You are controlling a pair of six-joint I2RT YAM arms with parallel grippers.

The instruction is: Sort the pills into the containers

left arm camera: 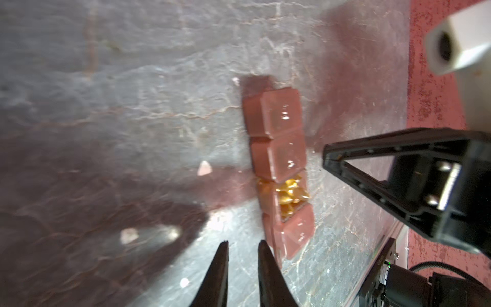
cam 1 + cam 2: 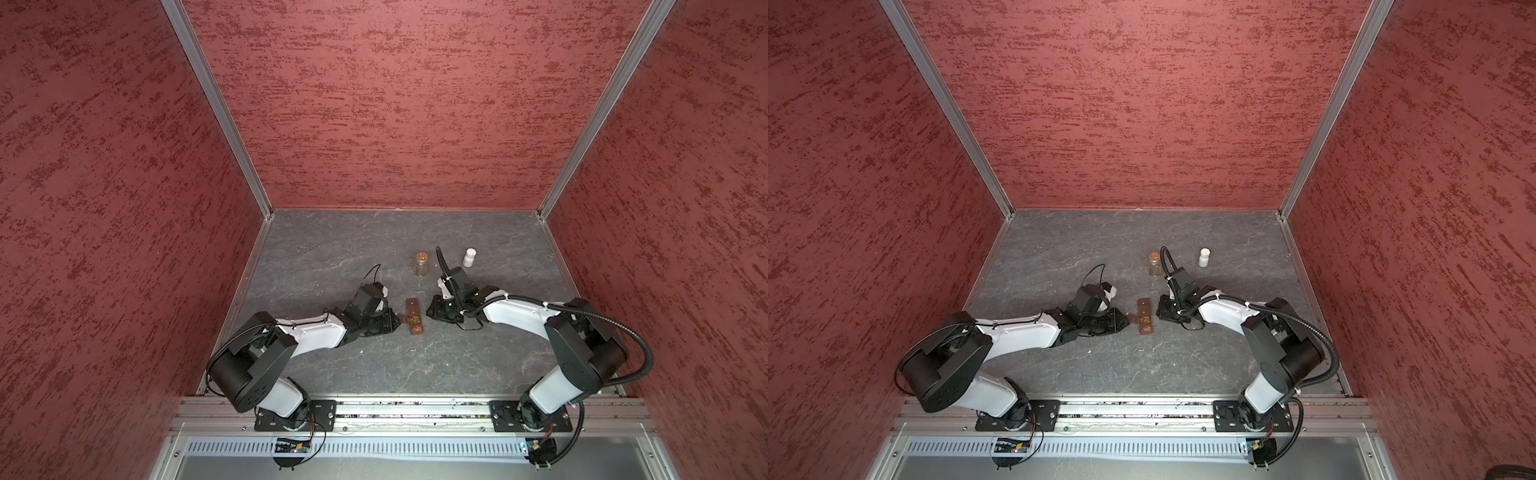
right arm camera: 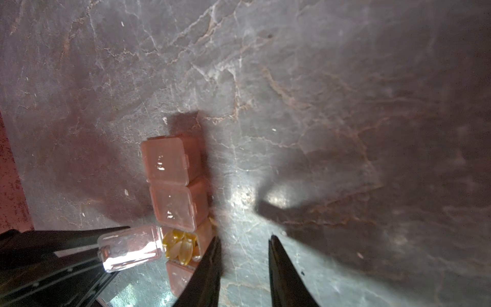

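Grey table [image 2: 332, 257] | box [image 2: 414, 309] mid-table, one compartment open, yellow pills [image 3: 180, 247] inside | left gripper [image 1: 243, 243] slightly open, empty, beside box | right gripper [image 3: 245, 238] slightly spread, empty, beside box

One pill box [image 2: 413, 307] sits on the counter [image 2: 332, 257]. It has four compartments [image 1: 279, 114] in a row: three closed, one open. The open one holds several golden pills [image 1: 289, 195], heaped too closely for an exact count. There are two bottles: one amber bottle [image 2: 421, 264] and one white bottle [image 2: 469, 257]. Two arms, the left arm [image 2: 316, 332] and the right arm [image 2: 515, 311], carry two end effectors: the left end effector [image 1: 243, 244] and the right end effector [image 3: 245, 239].
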